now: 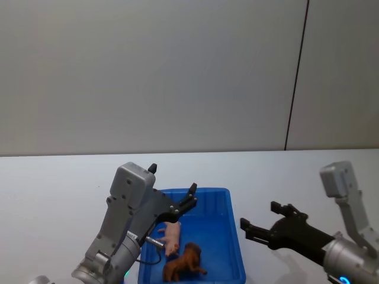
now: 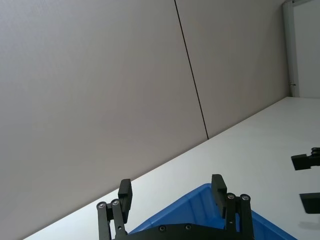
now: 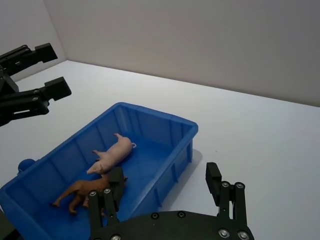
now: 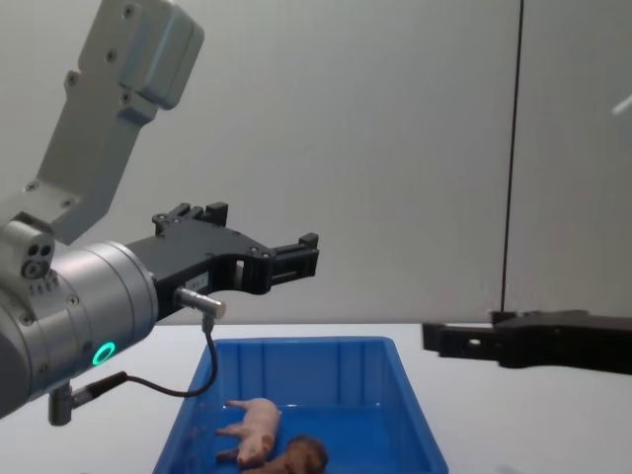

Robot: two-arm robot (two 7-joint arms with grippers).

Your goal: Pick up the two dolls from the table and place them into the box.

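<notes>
Box: the box (image 1: 219, 231) sits on the table (image 1: 59, 177), centred before the robot.
Dolls: the pig (image 1: 172, 236) and the lion (image 1: 183, 263) both lie inside the box, the lion just beside the pig on the near side.
Left gripper: the left gripper (image 1: 190, 198) hovers above the box's left part, fingers apart, holding nothing.
Right gripper: the right gripper (image 1: 260, 216) hangs just outside the box's right wall, fingers spread, empty.
Progress: judged done, as no doll is left outside the box.
Risk: the cable (image 4: 148, 387) looping under the left wrist hangs near the box's left rim and might snag there; a careless sweep by the right gripper might knock the box's wall.
Writing: none readable.
</notes>
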